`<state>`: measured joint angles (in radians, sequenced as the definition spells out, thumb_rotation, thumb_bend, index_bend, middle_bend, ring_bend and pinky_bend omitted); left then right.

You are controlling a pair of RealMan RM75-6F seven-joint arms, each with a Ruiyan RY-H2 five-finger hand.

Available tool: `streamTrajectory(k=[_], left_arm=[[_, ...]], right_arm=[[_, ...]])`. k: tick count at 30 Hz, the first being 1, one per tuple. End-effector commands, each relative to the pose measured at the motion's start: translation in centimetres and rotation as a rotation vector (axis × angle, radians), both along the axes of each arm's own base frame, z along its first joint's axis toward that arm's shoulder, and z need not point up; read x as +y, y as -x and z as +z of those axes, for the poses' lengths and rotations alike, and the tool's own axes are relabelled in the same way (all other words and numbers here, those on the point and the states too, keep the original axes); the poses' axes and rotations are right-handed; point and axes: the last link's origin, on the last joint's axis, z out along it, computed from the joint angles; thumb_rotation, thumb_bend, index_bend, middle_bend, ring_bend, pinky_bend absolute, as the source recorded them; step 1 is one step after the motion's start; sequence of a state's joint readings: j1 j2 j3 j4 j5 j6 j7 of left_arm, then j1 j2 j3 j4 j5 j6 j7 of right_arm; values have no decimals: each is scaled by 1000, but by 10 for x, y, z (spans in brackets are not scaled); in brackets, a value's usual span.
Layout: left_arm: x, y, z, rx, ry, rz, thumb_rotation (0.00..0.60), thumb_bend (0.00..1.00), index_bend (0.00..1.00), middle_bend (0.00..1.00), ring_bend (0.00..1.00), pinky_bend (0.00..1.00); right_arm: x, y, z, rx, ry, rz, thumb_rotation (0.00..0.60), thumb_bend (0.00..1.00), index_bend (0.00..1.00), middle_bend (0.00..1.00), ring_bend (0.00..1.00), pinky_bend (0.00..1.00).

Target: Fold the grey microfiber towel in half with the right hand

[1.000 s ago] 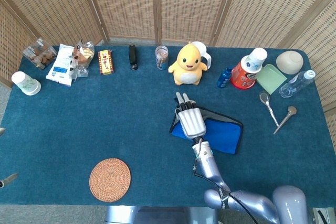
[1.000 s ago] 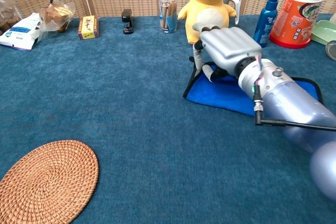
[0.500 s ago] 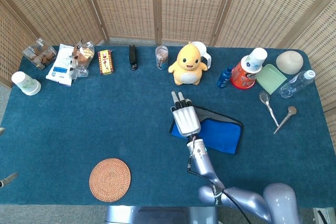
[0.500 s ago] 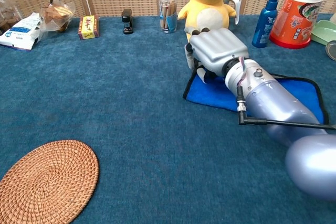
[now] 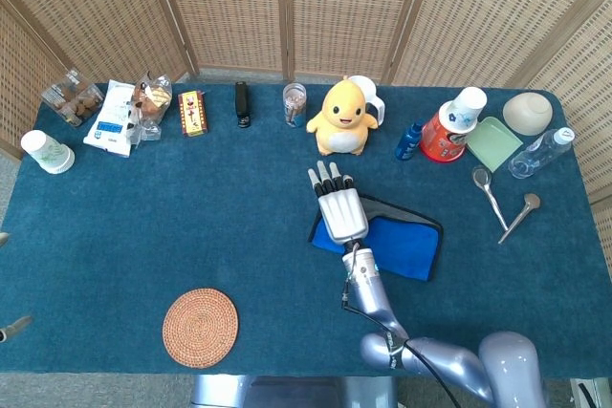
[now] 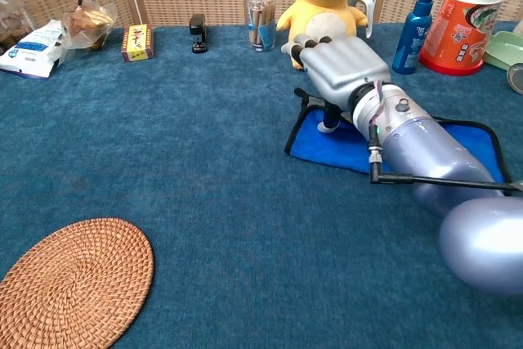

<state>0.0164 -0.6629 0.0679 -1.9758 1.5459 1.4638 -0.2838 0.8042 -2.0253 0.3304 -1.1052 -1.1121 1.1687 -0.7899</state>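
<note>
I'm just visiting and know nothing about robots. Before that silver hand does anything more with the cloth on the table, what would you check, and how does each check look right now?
1. Towel lies flat on the table: no; it shows blue with a dark edge, folded over with grey showing along the back.
2. Right hand is at the towel: ok; it hangs over the towel's left end, fingers pointing at the yellow duck toy.
3. Hand has hold of the towel edge: no; the chest view shows a fingertip down at the edge, but no clear grip.
4. Room to fold: ok; the duck and the blue spray bottle stand apart from the towel.
5. Left hand out of the way: ok; only its fingertips show at the left edge of the head view, far from the towel.
</note>
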Motion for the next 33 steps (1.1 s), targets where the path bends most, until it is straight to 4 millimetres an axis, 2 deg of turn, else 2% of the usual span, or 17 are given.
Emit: streamTrajectory(k=[1, 9, 12, 16, 24, 33], left_arm=[[0, 0, 0, 0, -2, 0, 600, 131, 0, 0, 0, 0], [-1, 0, 0, -1, 0, -4, 600, 131, 0, 0, 0, 0], [-1, -1, -1, 0, 4, -6, 600, 131, 0, 0, 0, 0], [-1, 0, -1, 2, 4, -4, 600, 131, 0, 0, 0, 0], [1, -1, -4, 10, 14, -3, 600, 131, 0, 0, 0, 0], [0, -1, -3, 7, 9, -2, 600, 130, 0, 0, 0, 0]], right_arm=[[2, 1, 3, 11, 1, 11, 600, 27, 0, 0, 0, 301], [10, 16, 15, 92, -2, 52, 600, 61, 0, 0, 0, 309], [4, 27, 22, 124, 16, 44, 600, 60, 0, 0, 0, 313], [-1, 31, 27, 128, 27, 44, 600, 52, 0, 0, 0, 320], [0, 23, 17, 131, 23, 63, 600, 0, 0, 0, 0, 323], [5, 2, 4, 169, 40, 135, 600, 0, 0, 0, 0, 330]])
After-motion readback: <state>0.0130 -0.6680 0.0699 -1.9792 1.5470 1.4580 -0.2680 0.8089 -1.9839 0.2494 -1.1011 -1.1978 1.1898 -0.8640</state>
